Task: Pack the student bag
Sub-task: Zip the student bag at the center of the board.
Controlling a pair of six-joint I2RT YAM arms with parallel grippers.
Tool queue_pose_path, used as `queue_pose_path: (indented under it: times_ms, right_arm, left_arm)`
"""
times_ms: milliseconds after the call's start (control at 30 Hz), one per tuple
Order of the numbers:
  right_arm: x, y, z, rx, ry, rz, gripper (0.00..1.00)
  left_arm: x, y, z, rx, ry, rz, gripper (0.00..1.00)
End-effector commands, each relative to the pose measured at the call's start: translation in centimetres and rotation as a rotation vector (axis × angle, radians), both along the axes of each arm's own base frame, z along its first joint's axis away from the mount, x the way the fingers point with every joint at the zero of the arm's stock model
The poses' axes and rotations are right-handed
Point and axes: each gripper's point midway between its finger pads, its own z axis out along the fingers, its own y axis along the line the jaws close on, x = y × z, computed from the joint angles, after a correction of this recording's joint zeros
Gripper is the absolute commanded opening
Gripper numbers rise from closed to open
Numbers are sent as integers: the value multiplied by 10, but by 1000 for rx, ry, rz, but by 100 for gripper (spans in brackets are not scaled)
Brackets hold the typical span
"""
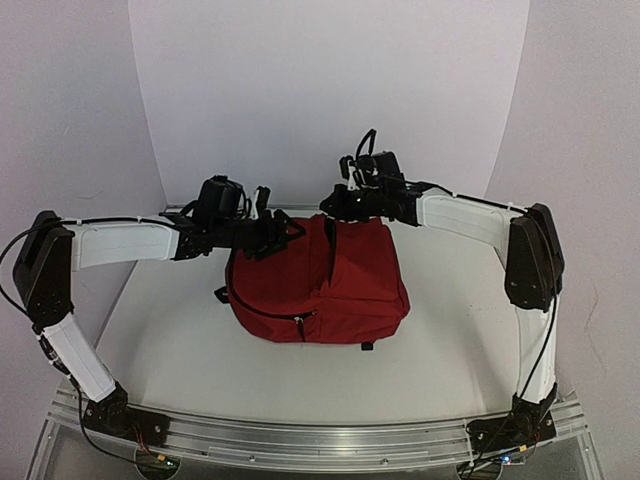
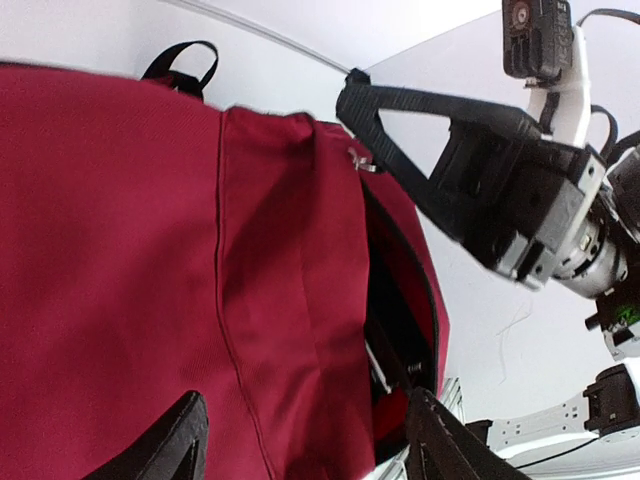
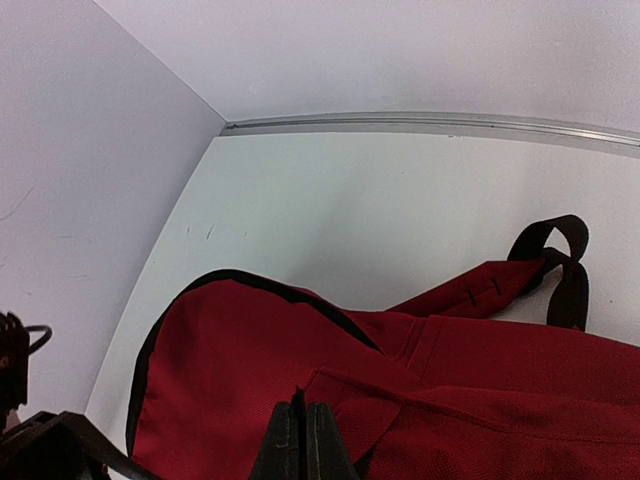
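The student bag lies on the middle of the white tabletop. My left gripper stands apart astride its red fabric. My right gripper is pinched together on its top edge. Plain white walls close in behind.

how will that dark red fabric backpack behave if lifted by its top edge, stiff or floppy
Probably floppy: the dark red fabric backpack folds where the right pincer pinches it. Likely light, as it lies slack with its mouth gaping. It should slump, not roll.
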Motion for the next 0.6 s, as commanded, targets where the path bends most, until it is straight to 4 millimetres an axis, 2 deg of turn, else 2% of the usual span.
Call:
queue_pose_path:
  times_ms: [0,133,200,333,467,567]
  right_arm:
    - [-18,1,52,100,-89,14,0]
    - [-27,-3,43,93,-66,5,0]
    - [-30,-3,48,115,-84,2,0]
    - [-41,-3,43,126,-74,5,0]
    - [-52,-3,47,133,-79,7,0]
    - [-61,-6,57,142,-96,2,0]
  left_arm:
    - [32,-17,22,-28,-126,-24,63]
    - [54,-20,5,-55,-96,-17,54]
    - [62,-20,-6,-76,-71,-7,48]
    - [75,-21,-26,-112,-24,-5,39]
    - [86,-16,-37,-129,-11,14,35]
    - [95,-9,-48,-119,2,39,34]
